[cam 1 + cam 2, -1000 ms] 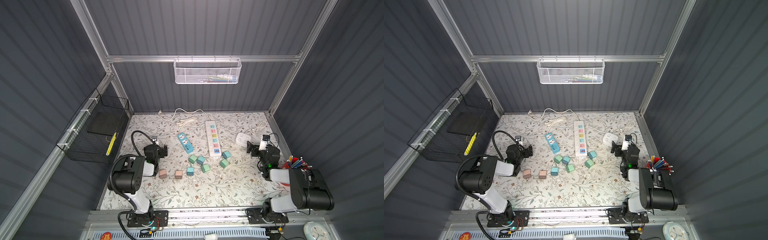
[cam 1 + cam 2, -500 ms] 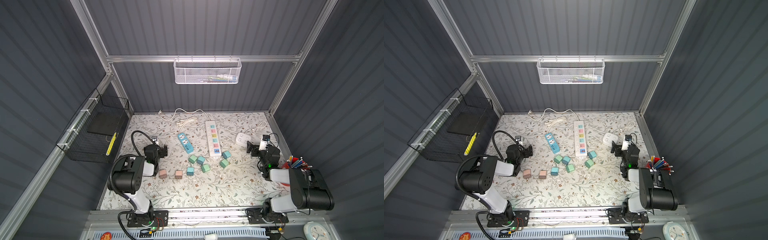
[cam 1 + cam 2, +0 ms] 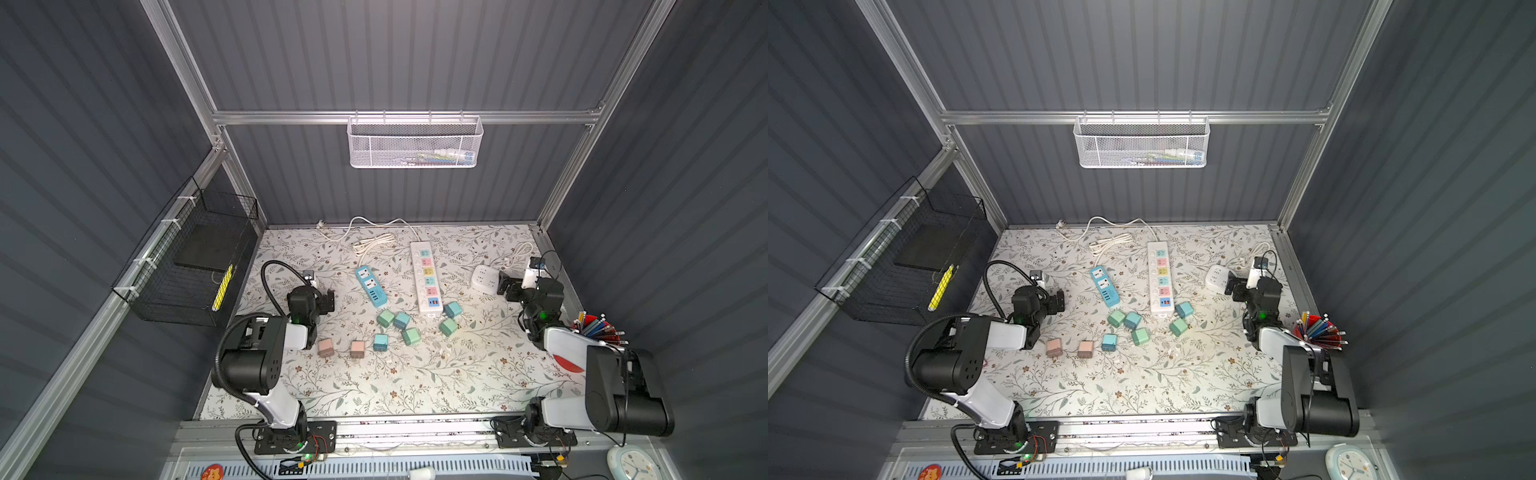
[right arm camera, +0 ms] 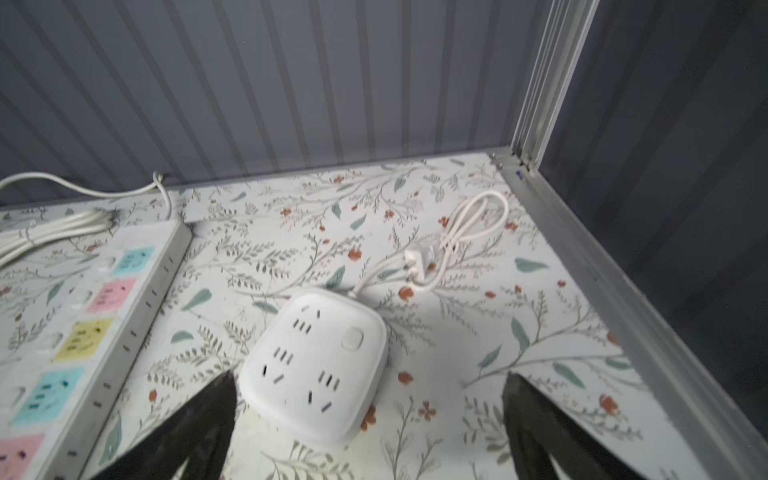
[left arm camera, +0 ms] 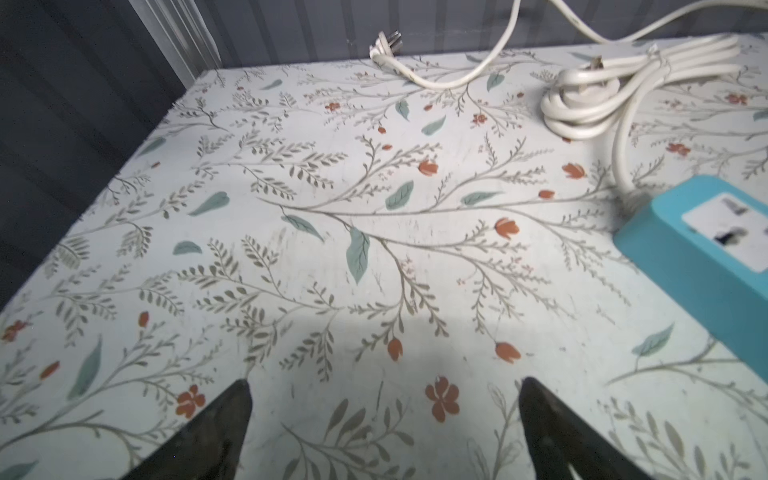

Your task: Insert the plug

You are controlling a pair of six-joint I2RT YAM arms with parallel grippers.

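Observation:
Several small cube plugs lie loose mid-table in both top views: two pink plugs (image 3: 326, 347) (image 3: 1054, 347) and a cluster of blue and green plugs (image 3: 402, 321) (image 3: 1133, 320). Behind them lie a blue power strip (image 3: 370, 286) (image 5: 706, 257), a long white strip with coloured sockets (image 3: 425, 276) (image 4: 83, 332) and a square white socket block (image 3: 485, 279) (image 4: 316, 365). My left gripper (image 3: 328, 300) (image 5: 384, 384) rests open over bare table, left of the blue strip. My right gripper (image 3: 505, 286) (image 4: 370, 376) is open, with the white block just ahead of one fingertip (image 4: 224, 386). Neither holds anything.
White cables (image 3: 372, 243) (image 5: 602, 95) coil at the back of the table. A cup of pens (image 3: 598, 330) stands at the right edge beside my right arm. A black wire basket (image 3: 195, 266) hangs on the left wall and a white mesh basket (image 3: 413, 143) on the back rail.

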